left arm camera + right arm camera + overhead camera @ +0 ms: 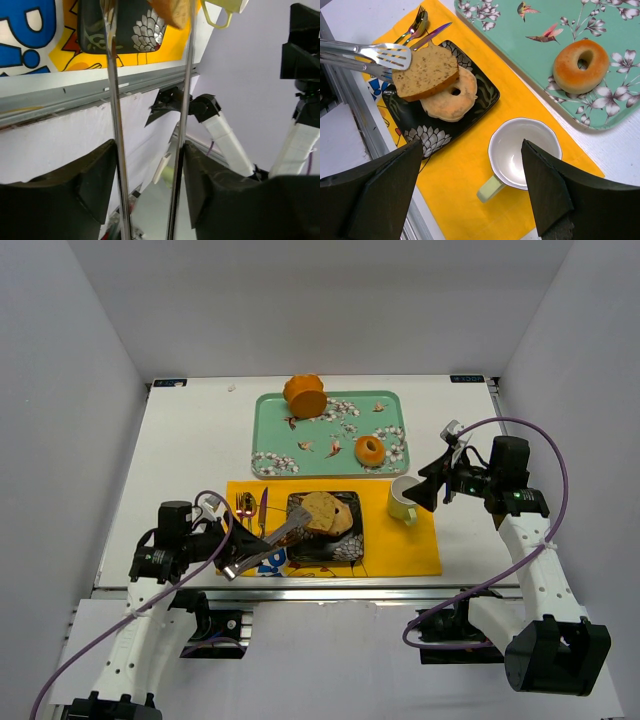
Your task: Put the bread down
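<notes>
Table: taking in the white flat tabletop (190, 450) first, then finding a teal floral rectangular tray (275, 435) at 12 o'clock on it. Noting a yellow printed placemat (400, 545) lying at 6 o'clock of that tray. Seeing a black square plate (485, 92) with white petal pattern sitting at the mat's centre, and a pale yellow-green ceramic mug (522, 150) standing at its 3 o'clock. Watching the right gripper (472, 150) hovering over that mug, jaws spread wide, grasping nothing. Finding the left gripper (150, 150) reaching in from 8 o'clock, clasping long steel tongs (114, 100), both arms against the inner finger faces. Spotting the task's thing, a brown flecked slice of bread (426, 70), lying tilted on a pale ring-shaped bagel (454, 102) on the plate, tong blades at its 9 o'clock edge, apparently one above and one below. Judging the slice light, soft and crumbly, likely tearing under a hard squeeze; favouring a gentle pinch across the flat faces, well in from the crust.
</notes>
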Controlling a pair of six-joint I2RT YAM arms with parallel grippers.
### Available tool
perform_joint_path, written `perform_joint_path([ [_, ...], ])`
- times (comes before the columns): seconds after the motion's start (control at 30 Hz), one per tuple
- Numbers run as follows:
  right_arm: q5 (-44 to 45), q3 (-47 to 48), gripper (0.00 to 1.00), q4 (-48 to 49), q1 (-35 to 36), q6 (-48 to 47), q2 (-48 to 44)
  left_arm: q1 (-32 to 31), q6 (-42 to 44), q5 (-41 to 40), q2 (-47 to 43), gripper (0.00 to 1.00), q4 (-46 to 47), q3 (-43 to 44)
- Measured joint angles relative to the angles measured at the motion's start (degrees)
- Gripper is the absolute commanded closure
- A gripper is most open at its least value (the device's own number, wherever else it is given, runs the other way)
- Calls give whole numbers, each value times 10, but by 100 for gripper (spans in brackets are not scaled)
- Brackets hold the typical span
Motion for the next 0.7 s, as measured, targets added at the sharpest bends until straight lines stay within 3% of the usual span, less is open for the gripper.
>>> perform_joint_path([
  [0.47, -2, 0, 15, -1, 0, 0, 0, 0, -2, -34, -7, 33, -33, 53],
  [0.7, -7, 0, 15, -1, 0, 0, 0, 0, -9, -41, -15, 66, -33, 69],
])
